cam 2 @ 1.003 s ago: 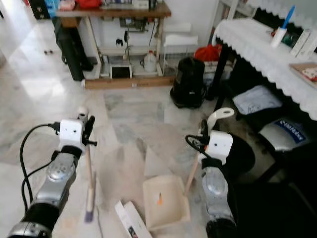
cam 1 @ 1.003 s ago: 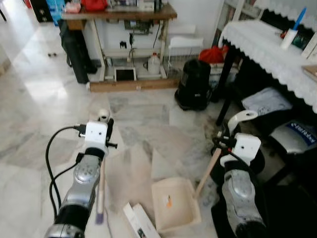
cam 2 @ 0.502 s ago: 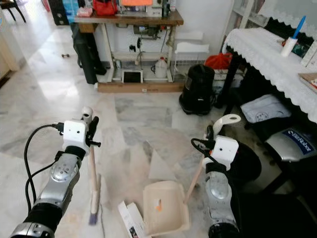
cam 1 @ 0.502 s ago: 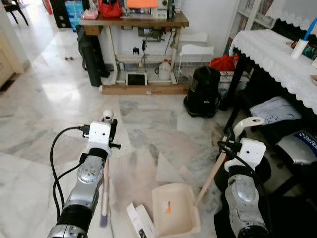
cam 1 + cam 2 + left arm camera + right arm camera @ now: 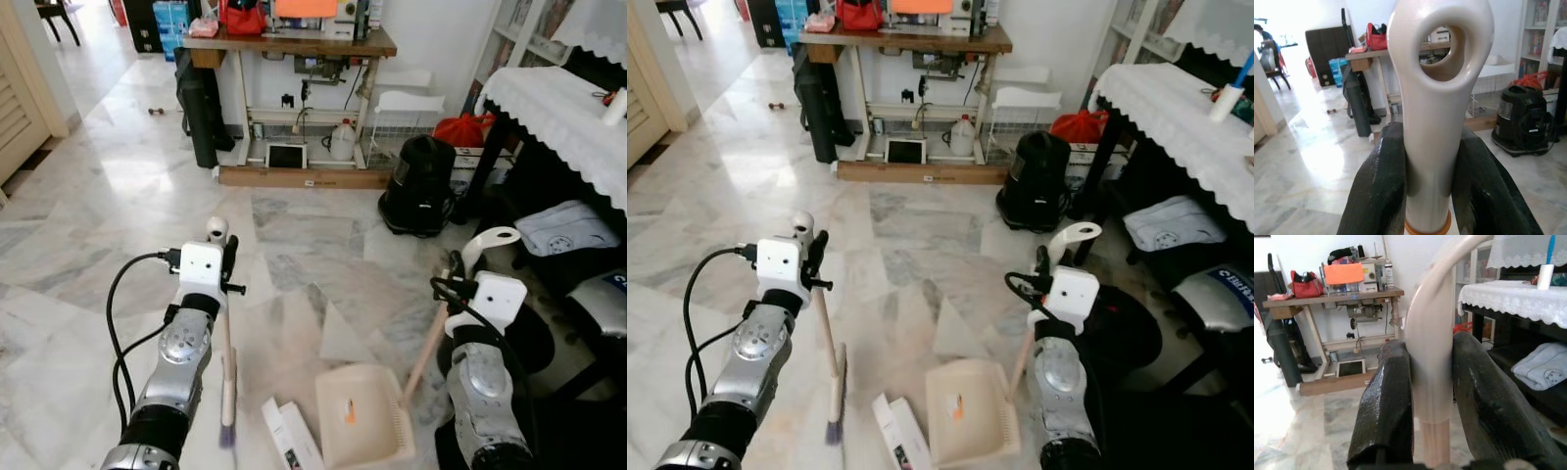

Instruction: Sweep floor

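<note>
In the left eye view, the left claw [image 5: 217, 257] is clamped on the upper end of a broom [image 5: 226, 377], whose stick runs down to bristles resting on the marble floor [image 5: 118, 196]. The right claw [image 5: 464, 279] grips the handle of a dustpan [image 5: 364, 427]; the cream pan sits flat on the floor between the two arms, with a small orange scrap inside it. A white carton [image 5: 290, 446] lies just beside the pan, between it and the broom's bristles.

The right eye view shows the same layout: a wooden worktop [image 5: 906, 39] against the far wall, a black vacuum cleaner [image 5: 1036, 181] on the floor to its right, and a table with a lace cloth [image 5: 1176, 113] along the right side.

In the left wrist view, both black fingers [image 5: 1378, 188] press against the broom's cream grip, which ends in a hanging hole.

In the right wrist view, the fingers [image 5: 1386, 404] squeeze the dustpan's curved cream handle.
</note>
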Robot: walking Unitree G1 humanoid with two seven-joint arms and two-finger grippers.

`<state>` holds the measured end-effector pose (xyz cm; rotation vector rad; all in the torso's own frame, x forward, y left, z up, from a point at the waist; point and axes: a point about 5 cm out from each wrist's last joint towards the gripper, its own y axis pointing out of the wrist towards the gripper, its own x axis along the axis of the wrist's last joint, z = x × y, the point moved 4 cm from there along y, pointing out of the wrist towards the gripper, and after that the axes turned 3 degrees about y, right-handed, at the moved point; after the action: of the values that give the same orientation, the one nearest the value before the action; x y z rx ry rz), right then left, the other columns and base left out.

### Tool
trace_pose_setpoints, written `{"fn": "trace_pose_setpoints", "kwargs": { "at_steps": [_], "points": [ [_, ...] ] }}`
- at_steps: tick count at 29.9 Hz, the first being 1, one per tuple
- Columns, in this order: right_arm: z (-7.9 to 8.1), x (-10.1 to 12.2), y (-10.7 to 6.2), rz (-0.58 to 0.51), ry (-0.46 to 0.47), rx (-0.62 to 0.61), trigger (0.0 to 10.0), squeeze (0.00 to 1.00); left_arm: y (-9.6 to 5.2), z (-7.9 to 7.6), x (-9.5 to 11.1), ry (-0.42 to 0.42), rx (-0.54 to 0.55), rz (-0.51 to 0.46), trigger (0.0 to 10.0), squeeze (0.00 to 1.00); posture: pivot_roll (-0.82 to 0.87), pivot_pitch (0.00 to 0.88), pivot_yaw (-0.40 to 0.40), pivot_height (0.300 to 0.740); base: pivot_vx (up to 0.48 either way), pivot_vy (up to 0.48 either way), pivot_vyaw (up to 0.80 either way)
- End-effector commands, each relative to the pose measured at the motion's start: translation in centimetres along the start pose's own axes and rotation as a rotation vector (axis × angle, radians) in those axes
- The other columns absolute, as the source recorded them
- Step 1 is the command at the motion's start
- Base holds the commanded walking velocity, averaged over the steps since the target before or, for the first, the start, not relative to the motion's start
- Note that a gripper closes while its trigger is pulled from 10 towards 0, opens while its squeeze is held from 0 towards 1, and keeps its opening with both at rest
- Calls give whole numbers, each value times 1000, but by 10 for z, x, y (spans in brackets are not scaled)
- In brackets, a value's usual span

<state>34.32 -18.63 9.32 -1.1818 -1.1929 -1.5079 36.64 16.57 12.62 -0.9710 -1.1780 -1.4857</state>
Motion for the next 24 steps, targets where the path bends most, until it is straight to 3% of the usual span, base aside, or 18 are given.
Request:
{"fn": "trace_pose_setpoints", "kwargs": {
  "at_steps": [1, 7, 13, 21, 24],
  "points": [
    [-5, 9, 4, -39, -1, -16, 10000, 0, 4, -5, 10, 7, -15, -39, 10000, 0, 102, 0, -30, 740, 0, 398, 0],
    [-7, 8, 4, -31, 6, -29, 10000, 0, 5, -4, 10, 8, -13, -39, 10000, 0, 101, 0, -29, 740, 0, 399, 0],
    [-8, 9, 5, -36, 10, -34, 10000, 0, 5, -4, 11, 9, -15, -42, 10000, 0, 103, 0, -28, 740, 0, 401, -749],
    [-8, 8, 5, -36, 4, -40, 10000, 0, 5, -3, 12, 11, -17, -45, 10000, 0, 105, 0, -25, 740, 0, 357, 0],
    [-8, 8, 5, -36, 5, -44, 10000, 0, 6, -3, 13, 18, -20, -49, 10000, 0, 105, 0, -25, 740, 0, 0, 0]
  ]
}}
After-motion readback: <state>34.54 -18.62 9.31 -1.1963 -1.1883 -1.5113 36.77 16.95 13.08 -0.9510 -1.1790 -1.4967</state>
